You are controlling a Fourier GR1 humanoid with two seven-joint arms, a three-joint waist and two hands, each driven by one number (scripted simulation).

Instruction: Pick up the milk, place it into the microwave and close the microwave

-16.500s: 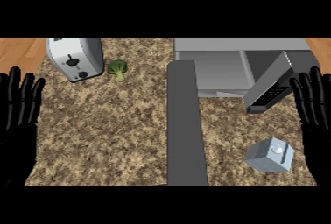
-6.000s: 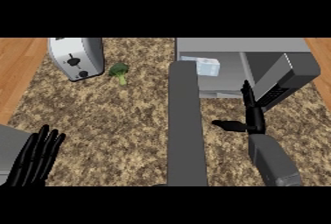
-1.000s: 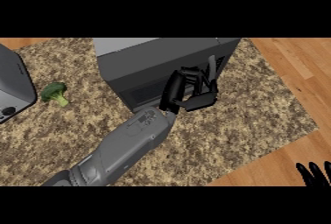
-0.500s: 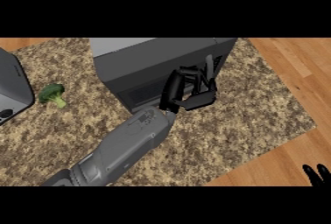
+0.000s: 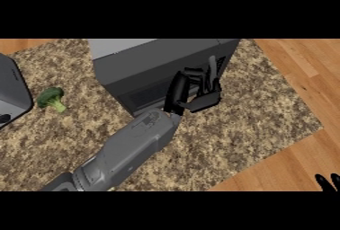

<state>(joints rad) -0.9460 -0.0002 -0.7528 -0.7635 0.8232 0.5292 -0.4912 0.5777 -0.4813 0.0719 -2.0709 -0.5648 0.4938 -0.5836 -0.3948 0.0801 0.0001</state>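
The microwave [image 5: 154, 67] stands at the far middle of the speckled worktop [image 5: 256, 119], and its dark door looks flush with the body, with no gap showing along the edge. The milk is nowhere in view. Going by the task, it is most likely behind that door, though nothing here proves it.

The left robot hand [image 5: 194, 92] lies against the right part of the door front. Its grey forearm runs up from the near left. Its fingers [image 5: 181, 85] are loosely bent and rest on the panel, and the thumb sticks out to the right below them. It grips nothing. Of the right robot hand [image 5: 326, 181] only a sliver shows at the near right edge, so I cannot tell whether it is open or closed.

The step in hand appears to be seating the door. To do it well, the push should go straight into the door face, far from the hinge side, and end only when the door sits level all round. The hand should then come away toward the near side without hooking the door edge, which could pull it open.

A piece of broccoli [image 5: 51, 98] and a grey appliance [image 5: 11, 92] sit well to the left, out of the way.
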